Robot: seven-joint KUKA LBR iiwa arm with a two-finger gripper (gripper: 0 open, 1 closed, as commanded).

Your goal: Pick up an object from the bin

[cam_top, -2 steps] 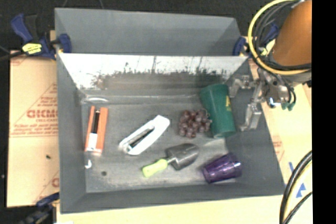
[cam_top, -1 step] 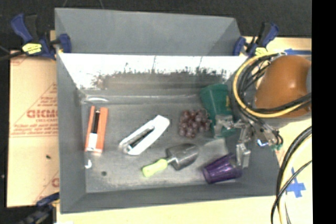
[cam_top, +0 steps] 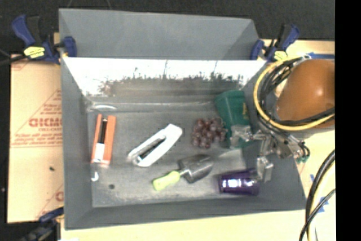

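End effector (cam_top: pixel 258 154), state untellable, hangs just beside the purple cylinder (cam_top: pixel 239 184), front right.

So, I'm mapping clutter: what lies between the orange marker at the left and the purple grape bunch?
In the camera view, a white stapler-like tool lies between the orange marker and the grape bunch.

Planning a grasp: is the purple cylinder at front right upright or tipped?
Tipped: the shiny purple cylinder lies lengthwise on the floor of the grey metal bin, long side up.
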